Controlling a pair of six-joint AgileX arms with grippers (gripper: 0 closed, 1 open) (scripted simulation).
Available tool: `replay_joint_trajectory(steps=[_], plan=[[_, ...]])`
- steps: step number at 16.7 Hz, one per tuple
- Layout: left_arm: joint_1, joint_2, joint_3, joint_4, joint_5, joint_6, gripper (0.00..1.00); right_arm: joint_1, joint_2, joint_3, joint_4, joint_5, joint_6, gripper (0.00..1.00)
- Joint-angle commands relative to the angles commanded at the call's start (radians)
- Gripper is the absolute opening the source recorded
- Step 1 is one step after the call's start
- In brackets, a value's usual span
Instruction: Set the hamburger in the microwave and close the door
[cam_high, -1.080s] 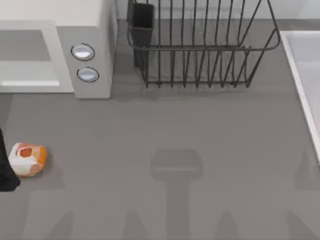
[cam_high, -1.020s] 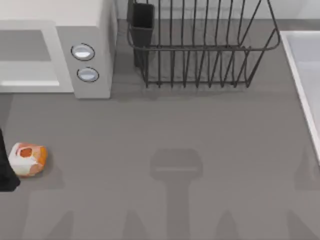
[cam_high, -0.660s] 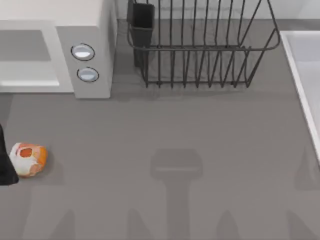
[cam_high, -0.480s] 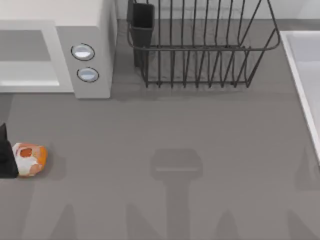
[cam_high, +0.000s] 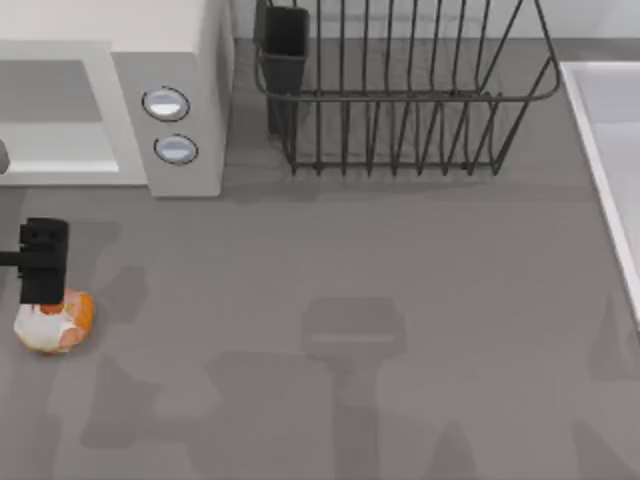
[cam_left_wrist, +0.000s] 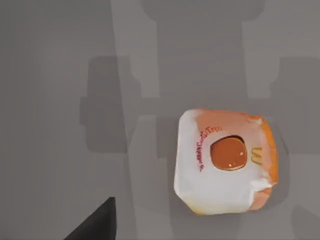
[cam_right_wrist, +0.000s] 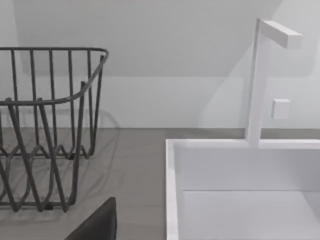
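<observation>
The left gripper hangs over the hamburger, which lies on the table just beneath its fingers, in front of the microwave; how wide the fingers stand, I cannot tell; they hold nothing

We look straight down from above on the grey worktop, with the microwave at the far left, the wire rack at the back and the white sink at the right edge. Our left wrist camera faces down, close over the hamburger, the same one lying near the top view's left edge. Our right wrist camera looks level and low across the worktop, sharing the rack and sink with the top view.
</observation>
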Motion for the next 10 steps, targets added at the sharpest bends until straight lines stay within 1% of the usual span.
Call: replay_joint_trajectory(steps=[5, 8, 10], plan=[[-0.014, 0.426, 0.270, -0.221, 0.000, 0.014, 1.00, 0.000, 0.000, 0.000, 0.000, 0.000, 0.000, 1.00], [-0.020, 0.584, 0.373, -0.305, 0.000, 0.019, 1.00, 0.000, 0.000, 0.000, 0.000, 0.000, 0.000, 1.00], [-0.021, 0.637, 0.411, -0.333, 0.000, 0.021, 1.00, 0.000, 0.000, 0.000, 0.000, 0.000, 0.000, 1.00]])
